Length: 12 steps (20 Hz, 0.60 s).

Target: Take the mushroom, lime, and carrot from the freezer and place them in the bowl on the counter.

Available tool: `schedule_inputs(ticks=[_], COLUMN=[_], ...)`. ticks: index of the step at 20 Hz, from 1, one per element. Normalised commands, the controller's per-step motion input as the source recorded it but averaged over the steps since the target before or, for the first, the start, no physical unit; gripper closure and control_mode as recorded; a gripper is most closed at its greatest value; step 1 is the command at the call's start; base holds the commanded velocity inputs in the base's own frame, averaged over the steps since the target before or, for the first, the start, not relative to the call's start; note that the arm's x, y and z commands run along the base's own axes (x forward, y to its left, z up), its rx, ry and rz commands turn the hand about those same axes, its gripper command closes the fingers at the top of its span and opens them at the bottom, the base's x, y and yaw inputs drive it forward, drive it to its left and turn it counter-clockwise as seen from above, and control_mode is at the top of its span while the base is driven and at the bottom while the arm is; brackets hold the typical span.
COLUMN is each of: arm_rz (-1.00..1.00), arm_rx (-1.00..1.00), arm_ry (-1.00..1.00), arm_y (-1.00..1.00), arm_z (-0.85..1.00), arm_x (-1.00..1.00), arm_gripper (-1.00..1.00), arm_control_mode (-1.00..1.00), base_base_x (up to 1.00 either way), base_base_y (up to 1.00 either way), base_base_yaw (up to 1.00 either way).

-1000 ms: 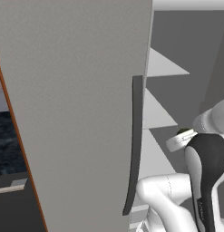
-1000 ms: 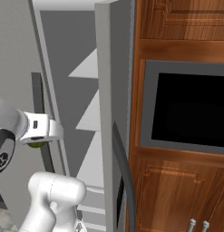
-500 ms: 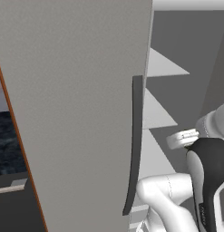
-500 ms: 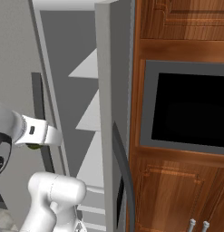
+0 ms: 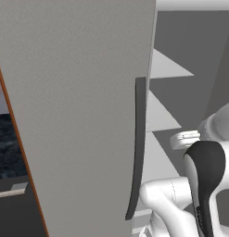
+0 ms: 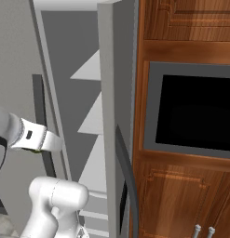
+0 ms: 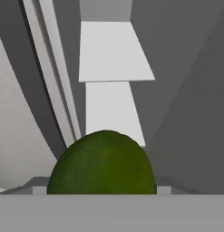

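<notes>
A dark-green lime [image 7: 102, 163] bulges up from the bottom of the hand view, right between the jaws of my gripper [image 7: 102, 189], which is shut on it; it hides the fingertips. In the right base view a sliver of the lime [image 6: 36, 150] peeps out under the white hand [image 6: 35, 137]. The hand is in front of the open freezer [image 6: 84, 42], facing its white shelves [image 7: 114, 50]. The freezer's grey door [image 5: 79, 115] with its dark handle strip [image 5: 138, 148] stands shut on the left. A patch of dark counter [image 5: 9, 143] shows past the door. Mushroom, carrot and bowl are out of view.
The freezer's other grey door edge [image 6: 114, 93], with a dark curved handle [image 6: 128, 176], stands close on the right of the arm. Beyond it are brown wooden cabinets [image 6: 181, 200] and a built-in oven with a black window [image 6: 195, 116].
The hand has drawn back a little from the shelves with the lime still in it. The freezer doors have not moved.
</notes>
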Motion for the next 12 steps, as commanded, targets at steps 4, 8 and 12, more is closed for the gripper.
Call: schedule_inputs(ticks=[4, 8, 12], arm_rz=[0.0, 0.0, 0.0], arm_rx=[0.0, 0.0, 0.0], arm_ry=[0.0, 0.0, 0.0], arm_y=[-0.03, 0.0, 0.0], arm_z=[0.0, 0.0, 0.0], arm_x=[0.0, 0.0, 0.0], arm_gripper=[1.0, 1.0, 1.0], arm_control_mode=[1.0, 1.0, 1.0], base_base_x=[-0.01, -0.57, -0.73], base_base_y=[0.0, 0.18, 0.9], base_base_yaw=[0.0, 0.0, 0.0])
